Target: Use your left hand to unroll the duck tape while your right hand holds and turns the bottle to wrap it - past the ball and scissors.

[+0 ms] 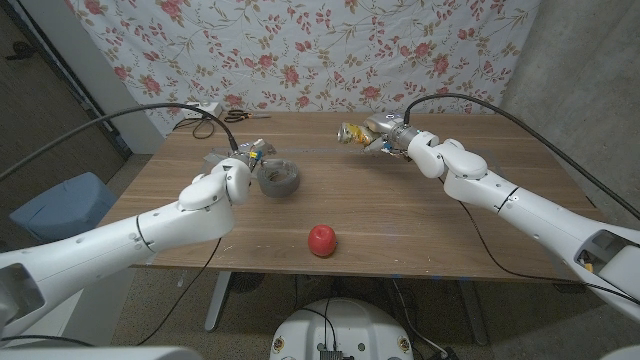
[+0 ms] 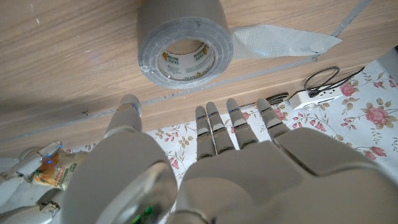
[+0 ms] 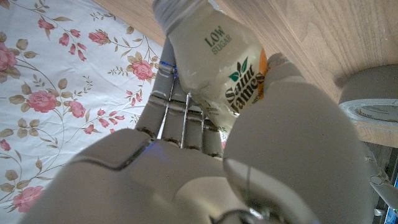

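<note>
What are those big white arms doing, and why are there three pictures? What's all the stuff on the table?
Those arms belong to a robot standing at a wooden table. One picture comes from a camera on its head, looking down. The other two come from cameras on its wrists, so they look tilted or upside down.

The right hand holds a bottle with a label. The left hand is open, fingers spread, holding nothing, close to a grey tape roll lying on the table with a strip pulled loose.

A red ball sits near the front edge. Scissors lie at the far edge.
</note>
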`<state>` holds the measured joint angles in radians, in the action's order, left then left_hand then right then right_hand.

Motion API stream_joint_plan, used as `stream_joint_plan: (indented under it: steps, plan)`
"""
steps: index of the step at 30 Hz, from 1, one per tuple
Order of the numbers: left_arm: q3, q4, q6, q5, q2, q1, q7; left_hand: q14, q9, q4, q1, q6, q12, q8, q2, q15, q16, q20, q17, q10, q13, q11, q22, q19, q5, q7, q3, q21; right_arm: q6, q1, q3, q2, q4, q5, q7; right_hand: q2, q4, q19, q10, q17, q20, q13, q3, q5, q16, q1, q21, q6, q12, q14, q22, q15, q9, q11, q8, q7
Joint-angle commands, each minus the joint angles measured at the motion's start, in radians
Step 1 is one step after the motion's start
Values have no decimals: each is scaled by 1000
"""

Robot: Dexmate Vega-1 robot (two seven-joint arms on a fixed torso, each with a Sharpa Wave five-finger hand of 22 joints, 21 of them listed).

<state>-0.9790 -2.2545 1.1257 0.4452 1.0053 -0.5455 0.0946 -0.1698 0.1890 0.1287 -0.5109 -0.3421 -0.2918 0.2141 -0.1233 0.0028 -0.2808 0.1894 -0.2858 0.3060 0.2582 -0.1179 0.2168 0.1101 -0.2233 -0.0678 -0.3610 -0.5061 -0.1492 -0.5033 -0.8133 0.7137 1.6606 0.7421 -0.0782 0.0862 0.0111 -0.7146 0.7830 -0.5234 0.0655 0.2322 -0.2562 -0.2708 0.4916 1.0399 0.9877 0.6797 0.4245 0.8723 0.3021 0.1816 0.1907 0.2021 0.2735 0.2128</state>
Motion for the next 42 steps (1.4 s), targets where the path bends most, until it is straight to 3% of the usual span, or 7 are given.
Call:
stream_joint_plan:
  steps: [1,4,6,17,27,35,42]
  plan:
    - [-280,43,109,304,-12,219,323,23,1,1,0,-1,2,0,-9,8,9,11,-4,-5,4,-5,2,26,-11,-2,7,9,6,-3,6,-13,-12,4,9,-241,10,-35,242,-1,-230,4,-8,-5,-3,204,5,300,-4,302,1,-402,3,-238,-2,-226]
    - [-382,92,119,467,-44,281,448,27,1,2,-6,-19,1,5,-8,8,11,12,-4,-1,4,-6,2,32,-14,-4,7,12,12,2,5,-17,-21,-1,7,-240,10,-34,244,-1,-230,5,-8,-6,-5,204,9,300,-5,303,-1,-402,3,-237,-4,-227]
    - [-402,117,114,543,-61,289,513,27,1,3,-10,-24,-3,6,-7,7,11,15,-3,10,5,-7,1,35,-16,-5,8,14,13,4,3,-19,-24,2,11,-240,10,-30,245,0,-230,6,-8,-7,-6,205,9,303,-6,303,-2,-402,4,-236,-4,-229]
    - [-286,213,-1,782,-135,192,721,29,1,5,-20,-47,-8,11,-7,-1,13,17,-2,27,7,-18,-1,39,-22,-19,13,18,24,9,5,-19,-36,-8,16,-240,11,-22,248,0,-231,10,-7,-10,-10,206,17,304,-10,307,-8,-402,4,-238,-10,-231]
    - [-98,274,-168,883,-220,54,789,-7,1,7,-51,-95,-22,21,23,-27,-1,11,2,75,10,-38,-4,26,-28,-40,2,16,41,11,10,-16,-44,-19,27,-240,12,-17,250,1,-232,13,-6,-12,-13,206,23,306,-13,310,-12,-401,5,-240,-13,-231]
    - [10,308,-268,930,-285,-20,832,-102,1,10,-77,-87,-22,1,33,-100,-18,-39,30,87,13,-3,-10,-96,-14,-15,7,-25,53,14,12,-13,-54,-28,30,-240,14,-12,250,0,-232,17,-6,-13,-15,206,28,309,-16,312,-16,-401,6,-243,-15,-233]
    - [58,334,-337,1006,-335,-60,877,-78,1,3,-70,-92,-24,-2,28,-73,3,-3,44,101,14,-14,-13,-33,-8,-23,18,5,64,16,13,-11,-60,-30,38,-241,15,-9,254,0,-233,21,-5,-14,-17,207,34,311,-18,316,-20,-402,6,-242,-18,-233]
